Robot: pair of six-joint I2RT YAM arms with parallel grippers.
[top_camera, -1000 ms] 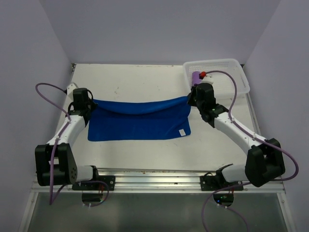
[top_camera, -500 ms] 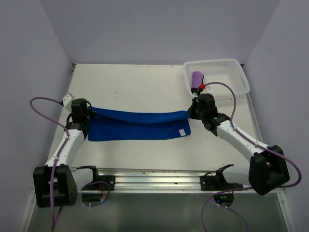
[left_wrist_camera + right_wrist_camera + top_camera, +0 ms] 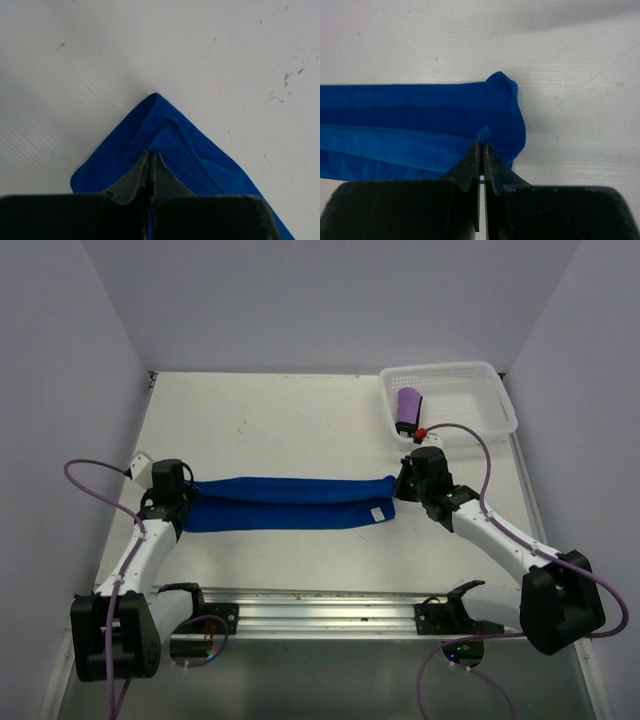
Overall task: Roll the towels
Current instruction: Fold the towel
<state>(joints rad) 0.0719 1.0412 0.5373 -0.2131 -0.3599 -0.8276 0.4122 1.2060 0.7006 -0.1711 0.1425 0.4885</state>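
A bright blue towel (image 3: 290, 503) lies folded into a long narrow strip across the table, a white tag near its right end. My left gripper (image 3: 188, 492) is shut on the strip's left corner (image 3: 157, 137), pinching the cloth at its fingertips. At the right end my right gripper (image 3: 399, 486) is shut on the towel's upper edge (image 3: 484, 134). The fold doubles the blue towel (image 3: 420, 125) over toward me. A purple towel (image 3: 408, 406), rolled into a cylinder, rests inside the white mesh basket.
The white mesh basket (image 3: 495, 400) stands at the back right corner. Purple walls close in the table on both sides and behind. A metal rail (image 3: 320, 600) with both arm bases runs along the near edge.
Both grippers have pulled the towel's far edge toward the near side, folding the wide blue sheet into a narrow strip. The arms have lowered and drawn back.
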